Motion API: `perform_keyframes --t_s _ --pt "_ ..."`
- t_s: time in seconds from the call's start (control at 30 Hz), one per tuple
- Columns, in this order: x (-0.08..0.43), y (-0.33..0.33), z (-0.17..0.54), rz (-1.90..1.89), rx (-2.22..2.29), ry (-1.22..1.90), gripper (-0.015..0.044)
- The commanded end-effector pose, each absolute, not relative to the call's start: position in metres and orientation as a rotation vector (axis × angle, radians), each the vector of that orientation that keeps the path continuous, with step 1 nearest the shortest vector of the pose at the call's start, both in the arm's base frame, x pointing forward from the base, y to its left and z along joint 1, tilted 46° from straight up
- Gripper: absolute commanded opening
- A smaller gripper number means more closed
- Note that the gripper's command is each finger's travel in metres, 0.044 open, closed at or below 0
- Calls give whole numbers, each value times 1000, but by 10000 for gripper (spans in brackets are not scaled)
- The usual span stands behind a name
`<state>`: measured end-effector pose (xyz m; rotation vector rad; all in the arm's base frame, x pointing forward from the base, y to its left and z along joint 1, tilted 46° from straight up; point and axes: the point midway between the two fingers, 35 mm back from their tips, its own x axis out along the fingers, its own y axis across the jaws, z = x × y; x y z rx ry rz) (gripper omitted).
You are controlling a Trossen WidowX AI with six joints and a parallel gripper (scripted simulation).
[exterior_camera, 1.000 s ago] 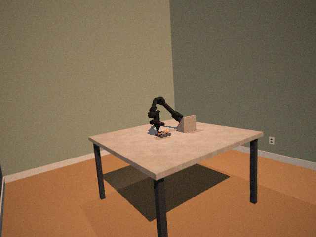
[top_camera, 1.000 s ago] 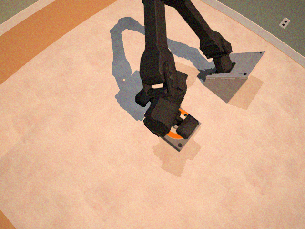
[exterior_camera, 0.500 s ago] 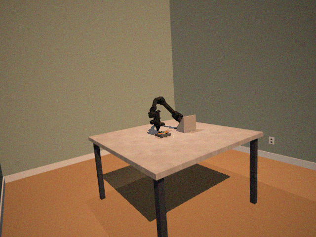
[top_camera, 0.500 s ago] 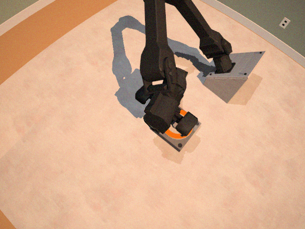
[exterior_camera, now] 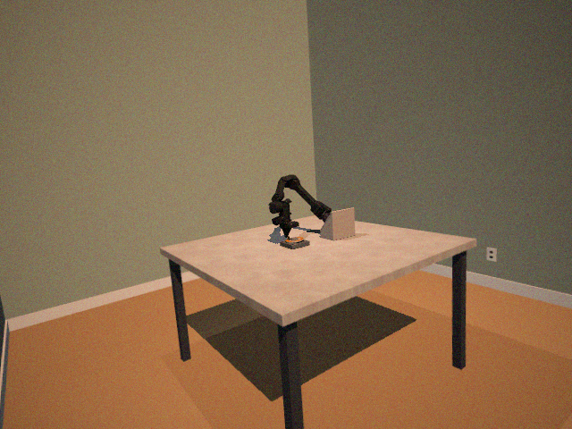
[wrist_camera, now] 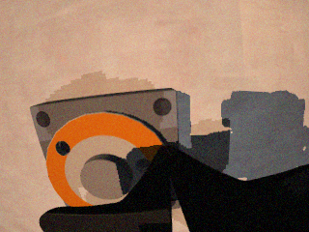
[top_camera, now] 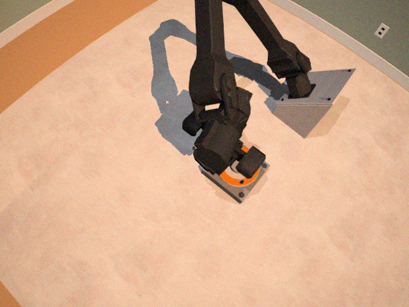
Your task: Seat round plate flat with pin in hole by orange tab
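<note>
A: Pin visible?
B: No, hidden. Gripper (wrist_camera: 169,155) closed on nothing, tips low over orange plate (wrist_camera: 97,131), covering its near side. Plate on grey base (top_camera: 246,191), mid-table toward far edge.

Base (top_camera: 245,192) sits on table (exterior_camera: 323,277), mid-surface toward the far edge. Round plate (wrist_camera: 77,138) lies on base, around central post (wrist_camera: 99,177). Gripper (wrist_camera: 169,155) directly above plate, fingers together, tips at its outer edge. Wedge-shaped arm mount (top_camera: 310,109) on table, right of base and behind it.
</note>
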<state>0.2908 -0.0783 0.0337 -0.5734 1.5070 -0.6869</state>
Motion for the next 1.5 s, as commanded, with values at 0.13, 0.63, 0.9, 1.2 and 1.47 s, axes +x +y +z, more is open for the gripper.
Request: perform_keyframes --t_s 0.13,0.63,0.9,1.2,1.47 --pt "281 -81 32 -685 -581 1527 0" --pt "275 -81 33 -685 -582 1528 0" --pt "273 -81 33 -685 -582 1528 0" --pt "271 -81 33 -685 -582 1528 0" --pt "269 -81 33 -685 -582 1528 0"
